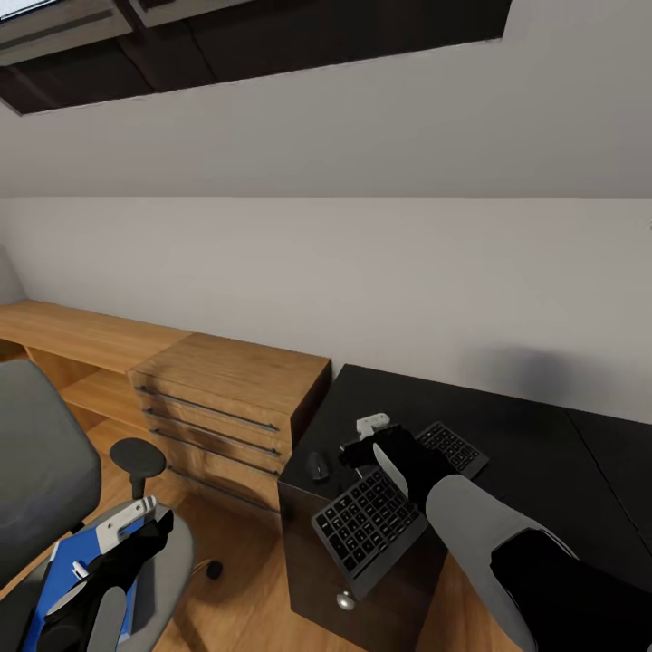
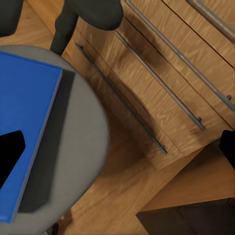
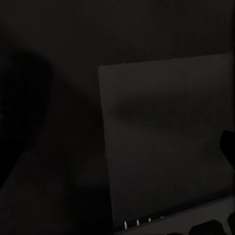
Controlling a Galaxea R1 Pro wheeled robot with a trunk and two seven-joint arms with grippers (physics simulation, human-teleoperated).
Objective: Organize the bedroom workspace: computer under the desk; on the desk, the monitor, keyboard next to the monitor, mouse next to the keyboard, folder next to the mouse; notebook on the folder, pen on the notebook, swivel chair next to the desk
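Note:
A black keyboard (image 1: 367, 523) lies slantwise over the left end of the black desk (image 1: 534, 453), its near end hanging past the edge. My right gripper (image 1: 371, 436) sits across the keyboard's middle and looks shut on it; the right wrist view is dark, with a row of keys (image 3: 205, 229) at its edge. A dark mouse (image 1: 317, 466) rests on the desk just left of the keyboard. The blue folder (image 1: 54, 580) (image 2: 24, 132) lies on the grey swivel chair seat (image 2: 83, 161). My left gripper (image 1: 127, 536) (image 2: 120, 152) hangs open just above the folder.
A wooden drawer unit (image 1: 226, 403) (image 2: 161, 83) with long bar handles stands between chair and desk. A low wooden shelf (image 1: 81, 340) runs left along the white wall. The chair's backrest (image 1: 36, 471) and armrest (image 1: 138, 457) stand close to my left arm. Wooden floor (image 1: 240, 561) lies between.

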